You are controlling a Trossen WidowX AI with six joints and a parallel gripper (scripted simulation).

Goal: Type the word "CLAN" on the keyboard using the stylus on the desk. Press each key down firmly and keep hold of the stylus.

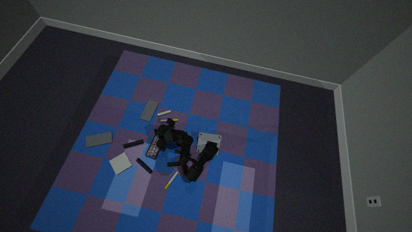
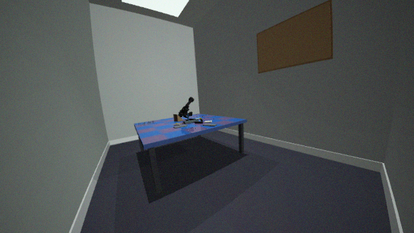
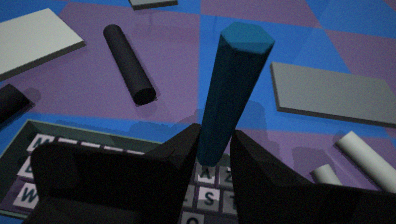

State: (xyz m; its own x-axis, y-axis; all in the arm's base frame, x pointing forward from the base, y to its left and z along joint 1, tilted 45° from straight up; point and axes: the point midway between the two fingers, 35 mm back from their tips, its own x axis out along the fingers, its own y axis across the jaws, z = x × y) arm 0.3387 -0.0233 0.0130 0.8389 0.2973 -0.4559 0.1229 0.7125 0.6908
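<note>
Taking my claw as the clock's centre and twelve as the top of my wrist view, a pale square flat slab (image 3: 37, 42) (image 1: 120, 163) lies at ten. Near nine is the end of a black cylindrical rod (image 3: 10, 102) (image 1: 144, 165). The dark-framed keyboard with pale lettered keys (image 3: 75, 131) (image 1: 152, 149) stretches from about eight round to six, partly hidden by my own fingers. A second black rod (image 3: 130, 65) (image 1: 133, 143) rests between ten and eleven, and a grey rectangular slab (image 3: 152, 3) (image 1: 99, 139) peeks in at eleven. At the centre, my claw (image 3: 215, 134) (image 1: 160, 133) is clamped on the teal six-sided stylus (image 3: 232, 85) (image 1: 155, 130), which leans a little, its upper end towards one. The stylus's low end appears right by the A key, just above the S key in my view; I can't tell whether it touches. Another grey rectangular slab (image 3: 335, 95) (image 1: 149, 110) lies between two and three. At four I see the end of a white-and-yellow rod (image 3: 326, 174) (image 1: 165, 120), and between three and four a plain white rod (image 3: 370, 161) (image 1: 164, 112).
</note>
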